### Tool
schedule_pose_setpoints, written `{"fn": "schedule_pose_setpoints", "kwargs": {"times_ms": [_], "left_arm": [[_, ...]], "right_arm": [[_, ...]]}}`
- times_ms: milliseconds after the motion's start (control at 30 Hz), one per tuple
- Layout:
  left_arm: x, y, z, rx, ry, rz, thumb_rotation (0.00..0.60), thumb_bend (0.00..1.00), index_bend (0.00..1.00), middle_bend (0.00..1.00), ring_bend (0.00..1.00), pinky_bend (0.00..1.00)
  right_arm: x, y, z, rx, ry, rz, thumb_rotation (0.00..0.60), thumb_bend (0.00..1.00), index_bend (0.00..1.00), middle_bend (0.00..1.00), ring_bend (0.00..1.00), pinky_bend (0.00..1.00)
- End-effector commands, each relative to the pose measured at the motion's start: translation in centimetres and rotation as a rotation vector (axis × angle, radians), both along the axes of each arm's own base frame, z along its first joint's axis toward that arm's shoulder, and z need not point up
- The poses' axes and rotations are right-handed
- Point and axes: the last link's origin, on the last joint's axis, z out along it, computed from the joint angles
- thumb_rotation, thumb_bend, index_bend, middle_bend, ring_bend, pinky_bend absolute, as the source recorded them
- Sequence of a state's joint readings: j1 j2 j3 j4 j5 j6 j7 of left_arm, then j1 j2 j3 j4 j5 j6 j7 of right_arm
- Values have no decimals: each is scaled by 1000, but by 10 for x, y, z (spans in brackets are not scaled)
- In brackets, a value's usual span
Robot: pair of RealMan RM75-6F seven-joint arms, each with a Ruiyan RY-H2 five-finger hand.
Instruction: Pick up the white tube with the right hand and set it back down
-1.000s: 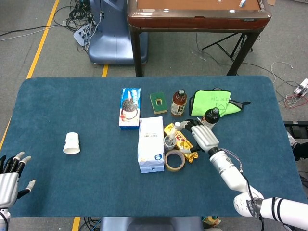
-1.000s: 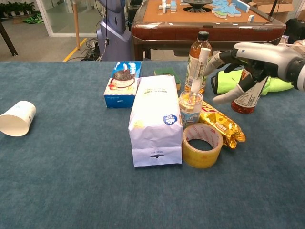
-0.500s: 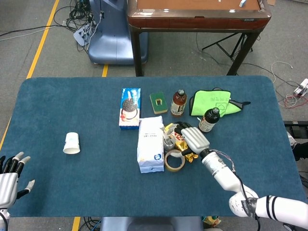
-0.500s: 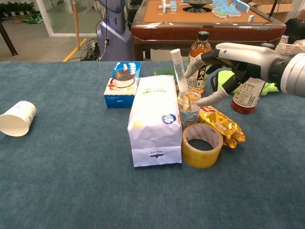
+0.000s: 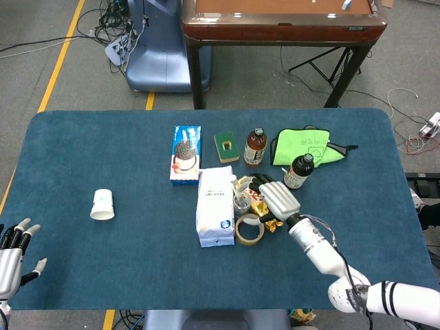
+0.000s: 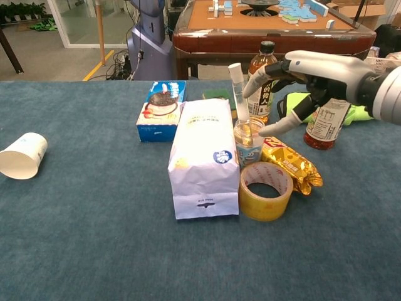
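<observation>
The white tube stands in a small clear cup and leans a little to the left; in the head view the white tube is only a small sliver. My right hand hovers just right of it with fingers spread. One fingertip is close beside the tube's upper part and the thumb points toward the cup. I cannot see a grip on the tube. From above, the right hand lies over the gold packet. My left hand hovers over the table's near left corner, fingers apart and empty.
A white paper bag lies left of the cup, a tape roll in front, a gold snack packet to the right. A tea bottle, dark bottle, green cloth, blue box and a tipped paper cup surround them.
The tube swung from leaning right to leaning left in its cup. My right hand shifted left toward the tube, then held nearly still. The left hand stayed almost still.
</observation>
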State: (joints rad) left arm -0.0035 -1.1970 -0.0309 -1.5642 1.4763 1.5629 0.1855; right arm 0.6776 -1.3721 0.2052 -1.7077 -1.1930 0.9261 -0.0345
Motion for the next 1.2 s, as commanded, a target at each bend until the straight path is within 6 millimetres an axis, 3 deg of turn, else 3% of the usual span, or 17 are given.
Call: {"fn": "schedule_pose_setpoints", "kwargs": {"times_ms": [33, 367, 733, 1200], "left_arm": [[1, 1, -1, -1, -2, -5, 600, 267, 199, 104, 108, 4], [0, -1, 0, -2, -5, -1, 600, 267, 199, 104, 109, 4], [-2, -2, 1, -3, -5, 4, 600, 267, 199, 104, 108, 4], [-5, -5, 4, 6, -7, 8, 600, 267, 199, 104, 109, 4]], "right_arm": [[-3, -4, 5, -23, 8, -15, 600, 188, 314, 239, 126, 136], [-4, -17, 2, -39, 21, -65, 600, 237, 314, 247, 127, 136], [11, -28, -9, 5, 11, -79, 600, 342, 365, 268, 127, 136], [19, -35, -21, 50, 41, -90, 600, 388, 401, 270, 127, 136]]}}
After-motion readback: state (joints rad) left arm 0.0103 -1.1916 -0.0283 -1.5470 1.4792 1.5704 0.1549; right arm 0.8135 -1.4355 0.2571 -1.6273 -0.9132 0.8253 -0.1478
